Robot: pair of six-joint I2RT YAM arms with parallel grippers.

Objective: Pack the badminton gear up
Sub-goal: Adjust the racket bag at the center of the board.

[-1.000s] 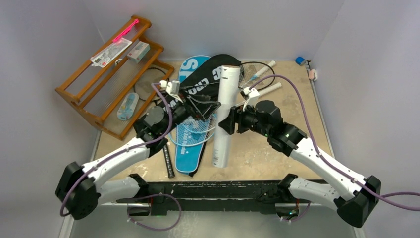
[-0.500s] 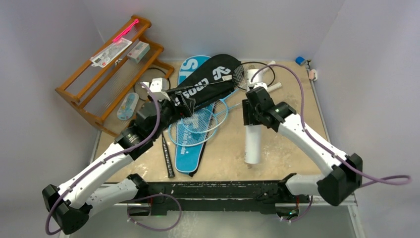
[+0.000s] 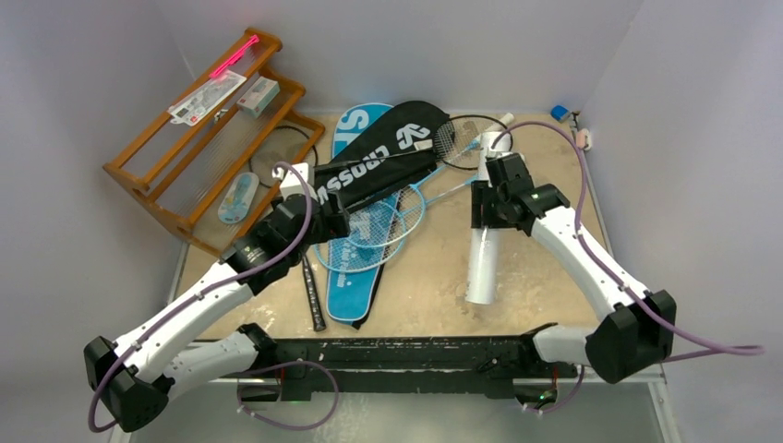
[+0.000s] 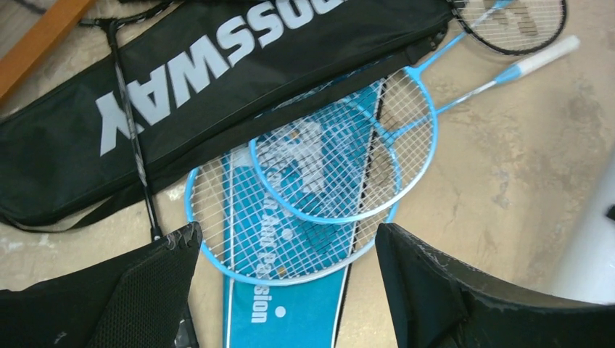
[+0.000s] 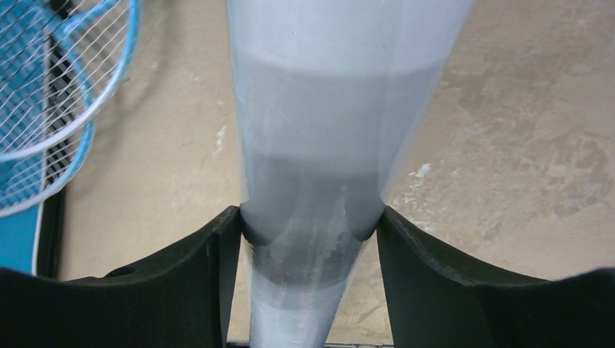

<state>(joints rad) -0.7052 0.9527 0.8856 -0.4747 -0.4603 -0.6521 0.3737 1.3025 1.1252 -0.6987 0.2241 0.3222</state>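
My right gripper (image 3: 485, 210) (image 5: 308, 225) is shut on the long white tube (image 3: 482, 272) (image 5: 326, 109), which points toward the front edge at the table's right. At centre left, my left gripper (image 3: 340, 220) (image 4: 286, 239) hangs open with nothing between its fingers. It is high above two overlapping light-blue rackets (image 3: 374, 226) (image 4: 319, 174). They lie on the blue cover (image 3: 355, 281) (image 4: 290, 312). The black "CROSSWAY" cover (image 3: 379, 164) (image 4: 217, 80) lies slantwise behind them. A black racket head (image 3: 459, 140) (image 4: 515, 22) shows at the back. No shuttlecocks are visible.
A wooden rack (image 3: 148, 175) leans at the back left with packaged items (image 3: 208, 92) and a pink stick on it. Another black racket's handle (image 3: 314, 300) lies near the front left. Small blue and pink things (image 3: 560, 113) sit in the far right corner. Grey walls close three sides.
My right arm swung the tube from the table's middle over to the right side. My left gripper drew back to the left off the black cover and opened a little wider.
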